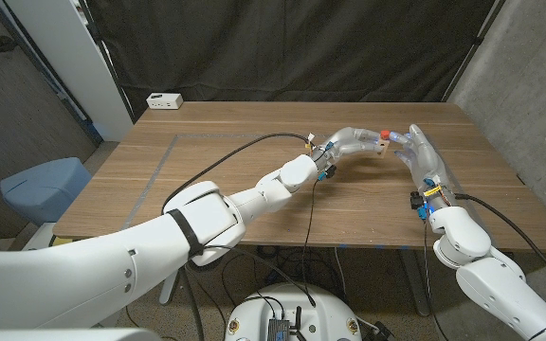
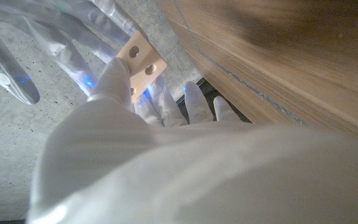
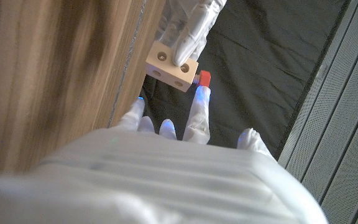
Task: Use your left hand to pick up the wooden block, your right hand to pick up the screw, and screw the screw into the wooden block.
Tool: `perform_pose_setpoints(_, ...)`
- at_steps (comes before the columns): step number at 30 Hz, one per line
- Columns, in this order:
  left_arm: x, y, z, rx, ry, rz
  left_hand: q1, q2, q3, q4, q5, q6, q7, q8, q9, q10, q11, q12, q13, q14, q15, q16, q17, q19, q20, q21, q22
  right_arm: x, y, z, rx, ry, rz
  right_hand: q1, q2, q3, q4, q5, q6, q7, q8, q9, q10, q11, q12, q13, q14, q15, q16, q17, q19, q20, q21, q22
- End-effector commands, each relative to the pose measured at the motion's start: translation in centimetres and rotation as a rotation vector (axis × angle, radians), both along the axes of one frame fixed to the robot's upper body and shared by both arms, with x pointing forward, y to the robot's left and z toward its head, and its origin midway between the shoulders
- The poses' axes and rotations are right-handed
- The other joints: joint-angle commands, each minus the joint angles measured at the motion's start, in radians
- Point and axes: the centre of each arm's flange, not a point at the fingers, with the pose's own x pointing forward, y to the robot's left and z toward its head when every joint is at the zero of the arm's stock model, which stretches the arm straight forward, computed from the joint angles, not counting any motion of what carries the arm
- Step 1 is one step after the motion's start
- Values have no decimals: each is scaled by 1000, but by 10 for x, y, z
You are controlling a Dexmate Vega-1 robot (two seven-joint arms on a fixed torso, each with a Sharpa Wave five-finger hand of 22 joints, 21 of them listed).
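Two hands up over the far right part of the table [image 1: 254, 189], fingertips close together. Left hand [image 1: 349, 144] wrapped around the block [image 1: 381, 146], lifted off the wood. Same block [image 2: 141, 59] seen from the left wrist, a light wooden piece with round holes, pinched between pale fingers [image 2: 114, 81]. Right hand [image 1: 422, 156] standing up just beside the block, fingers pointing at it. Screw [image 1: 384, 134] with a red head right at the top of the block, touching it. From the right wrist, red screw [image 3: 204, 78] at the corner of the block [image 3: 171, 68], with one fingertip [image 3: 201, 102] of the right hand just under it. The right hand does not grip the screw, at most touches it. White box [image 1: 164, 100] lying at the far left corner of the table.
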Motion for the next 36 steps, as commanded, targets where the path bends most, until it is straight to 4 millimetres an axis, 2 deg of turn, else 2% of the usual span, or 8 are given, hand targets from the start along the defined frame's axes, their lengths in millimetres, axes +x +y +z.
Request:
perform_pose_setpoints(1, 2, -1, 1, 7, 14, 10, 4, 26, 29, 23, 5, 99, 28, 11, 2, 14, -3, 11, 92, 12, -57, 0, 5, 7, -4, 2, 3, 0, 1, 0, -28, 9, 17, 2, 6, 8, 1, 3, 11, 2, 3, 3, 10, 0, 5, 2, 5, -1, 6, 3, 8, 5, 7, 2)
perform_pose_setpoints(19, 2, -2, 1, 13, 12, 8, 5, 25, 30, 22, 5, 99, 27, 11, 2, 14, -2, 12, 92, 12, -56, -1, 5, 7, -5, 2, 3, -3, -4, 1, -44, 12, 25, -6, 8, 9, 6, 4, 27, 4, 0, 3, 24, -8, 5, 2, 7, -6, 6, 4, 7, 3, 4, 3)
perform_pose_setpoints(28, 0, -2, 2, 10, 2, 3, 5, 27, 31, 22, 6, 99, 27, 11, 2, 13, -2, 11, 91, 12, -56, -1, 5, 7, -5, 2, 3, -9, -12, 3, -32, 4, -21, -6, 10, 12, 5, 5, 36, 6, -3, 4, 37, -2, 7, 2, 18, -6, 9, 4, 15, 0, 6, 3)
perform_pose_setpoints(36, 0, -2, 2, 12, -2, 1, 5, 26, 31, 22, 6, 99, 29, 11, 2, 13, -3, 11, 92, 12, -57, -1, 5, 7, -4, 1, 3, -10, -16, 4, -23, -1, -33, -3, 9, 15, 2, 6, 25, 7, -13, 4, 43, 21, 5, 2, 27, -1, 10, 3, 20, 0, 6, 2)
